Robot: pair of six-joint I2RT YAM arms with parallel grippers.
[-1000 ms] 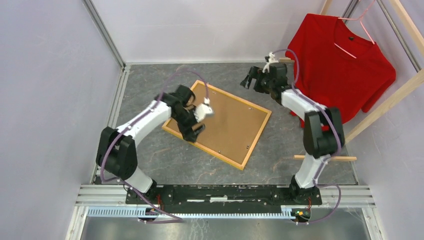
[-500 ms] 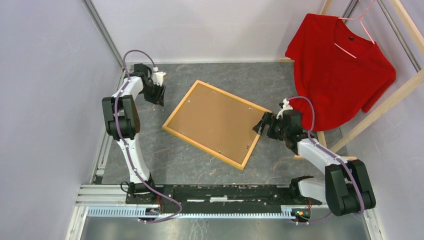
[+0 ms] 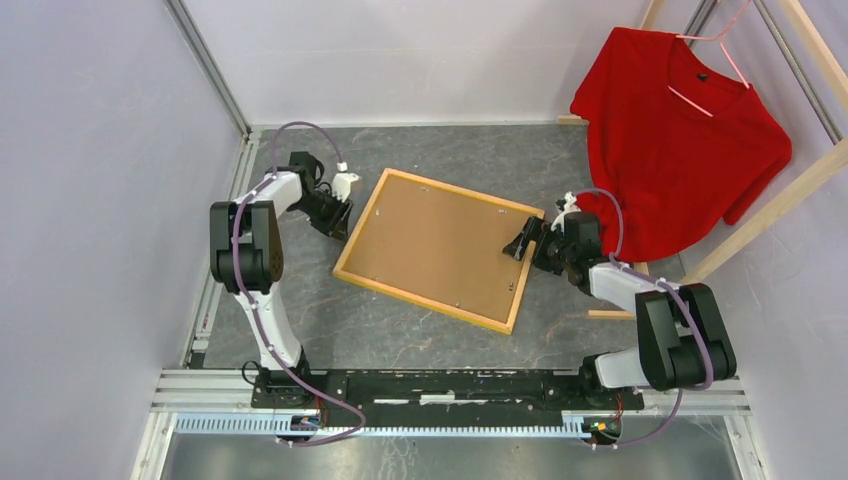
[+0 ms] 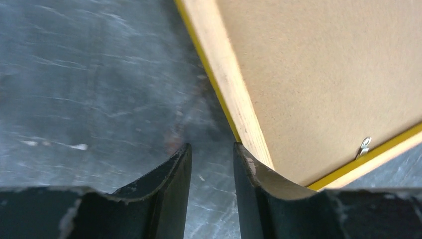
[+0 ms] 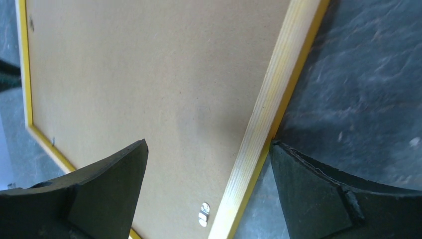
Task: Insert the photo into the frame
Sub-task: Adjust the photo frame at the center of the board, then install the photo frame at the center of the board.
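Note:
The frame (image 3: 422,302) lies face down on the table, light wood rim up, a thin yellow edge showing. The brown backing panel (image 3: 440,250) sits inside it. The photo is hidden. My left gripper (image 3: 340,215) is low on the table at the frame's left edge. In the left wrist view the gripper (image 4: 212,147) is narrowly open and empty, its right finger against the wood rim (image 4: 234,94). My right gripper (image 3: 522,243) is wide open over the frame's right edge. In the right wrist view this gripper (image 5: 209,144) has one finger above the panel (image 5: 139,74) and the other beside the rim (image 5: 271,99).
A red shirt (image 3: 680,130) hangs on a wooden rack (image 3: 770,200) at the back right. A wooden bar (image 3: 610,314) lies on the table by the right arm. Small metal clips (image 5: 203,213) hold the panel. Walls close in on both sides.
The frame has turned a little, its long edges now more level. My left gripper came from above the frame to the frame's left edge. My right gripper came down to the right edge.

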